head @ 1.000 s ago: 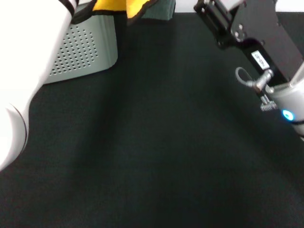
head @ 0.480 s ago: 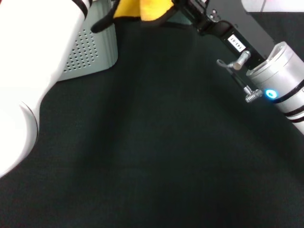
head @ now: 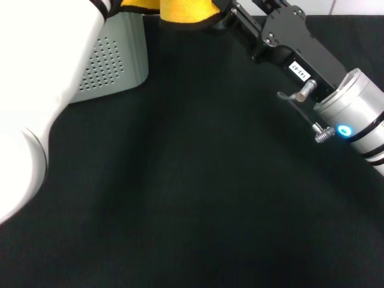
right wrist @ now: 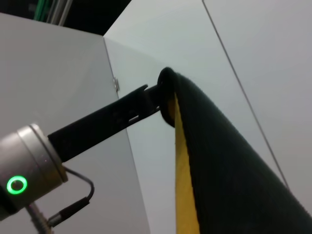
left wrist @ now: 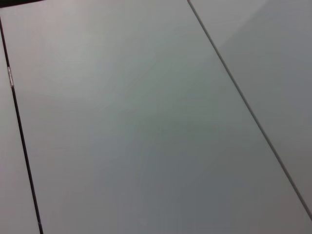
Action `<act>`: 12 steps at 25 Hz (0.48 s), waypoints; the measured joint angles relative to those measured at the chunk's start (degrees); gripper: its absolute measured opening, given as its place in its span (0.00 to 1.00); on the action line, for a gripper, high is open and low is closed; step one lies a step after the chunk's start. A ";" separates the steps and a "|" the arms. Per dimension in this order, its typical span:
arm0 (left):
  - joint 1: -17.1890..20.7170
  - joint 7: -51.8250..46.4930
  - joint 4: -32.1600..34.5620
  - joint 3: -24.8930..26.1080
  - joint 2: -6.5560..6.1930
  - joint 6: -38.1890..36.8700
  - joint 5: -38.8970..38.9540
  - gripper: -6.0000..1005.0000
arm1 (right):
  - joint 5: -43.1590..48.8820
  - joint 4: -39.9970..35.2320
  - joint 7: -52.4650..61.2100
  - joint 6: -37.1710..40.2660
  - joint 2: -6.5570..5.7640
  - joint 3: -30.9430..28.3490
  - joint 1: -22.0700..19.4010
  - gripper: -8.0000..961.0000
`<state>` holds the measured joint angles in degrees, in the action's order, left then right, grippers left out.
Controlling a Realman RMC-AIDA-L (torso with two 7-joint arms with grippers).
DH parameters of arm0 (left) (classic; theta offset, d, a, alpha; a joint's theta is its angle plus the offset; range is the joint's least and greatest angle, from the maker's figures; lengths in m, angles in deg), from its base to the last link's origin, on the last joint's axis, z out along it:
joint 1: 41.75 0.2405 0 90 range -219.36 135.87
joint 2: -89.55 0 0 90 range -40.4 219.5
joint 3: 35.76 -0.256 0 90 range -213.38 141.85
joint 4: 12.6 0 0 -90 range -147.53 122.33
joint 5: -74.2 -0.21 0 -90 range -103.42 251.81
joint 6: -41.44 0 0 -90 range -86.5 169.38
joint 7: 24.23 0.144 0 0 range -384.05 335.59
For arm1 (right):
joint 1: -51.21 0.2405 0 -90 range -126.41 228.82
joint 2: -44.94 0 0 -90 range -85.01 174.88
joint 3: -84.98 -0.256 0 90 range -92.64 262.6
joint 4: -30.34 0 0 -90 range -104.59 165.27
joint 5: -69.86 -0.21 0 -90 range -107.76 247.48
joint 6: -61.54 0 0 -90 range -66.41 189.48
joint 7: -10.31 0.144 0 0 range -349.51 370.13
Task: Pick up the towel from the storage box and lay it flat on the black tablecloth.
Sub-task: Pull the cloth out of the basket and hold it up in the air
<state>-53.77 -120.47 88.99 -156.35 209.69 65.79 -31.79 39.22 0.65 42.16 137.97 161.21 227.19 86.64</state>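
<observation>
At the far edge of the head view, the towel (head: 180, 9) hangs raised above the black tablecloth (head: 198, 198), its orange-yellow fabric and dark stitched border cut off by the top of the frame. Its lower fold sits just beside the upper corner of the storage box (head: 114, 60), which stands at the far left of the desk with its perforated grey wall facing the camera.

The right gripper (head: 225, 12) reaches in from the right on a long black body, and its tip meets the towel's right-hand edge. Whether its jaws are pinching the cloth cannot be told from the head view, because the contact point lies at the frame edge.

In the right wrist view, the left gripper (right wrist: 163, 92) appears farther off as a slim black body ending at the towel (right wrist: 214, 165), which stretches taut away from that tip as a dark-edged band with a yellow strip showing. The tip is buried in the fabric fold, so its jaws appear pressed onto the towel, though the fingers themselves are hidden.

The left arm's white casing (head: 36, 90) fills the left side of the head view and covers part of the storage box. The left wrist view shows only pale panels with dark seams
</observation>
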 joint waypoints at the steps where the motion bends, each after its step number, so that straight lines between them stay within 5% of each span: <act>1: -0.02 0.00 0.00 0.00 0.00 0.00 -0.01 0.02 | 0.07 0.00 0.10 -0.03 0.00 0.01 0.04 0.60; 12: -0.02 0.00 0.02 0.00 0.00 0.00 -0.01 0.02 | 3.53 -0.01 2.39 -0.68 0.00 0.29 0.47 0.53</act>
<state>-53.79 -120.47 89.01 -156.35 209.69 65.79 -31.81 42.75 0.64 44.55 137.29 161.21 227.48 87.12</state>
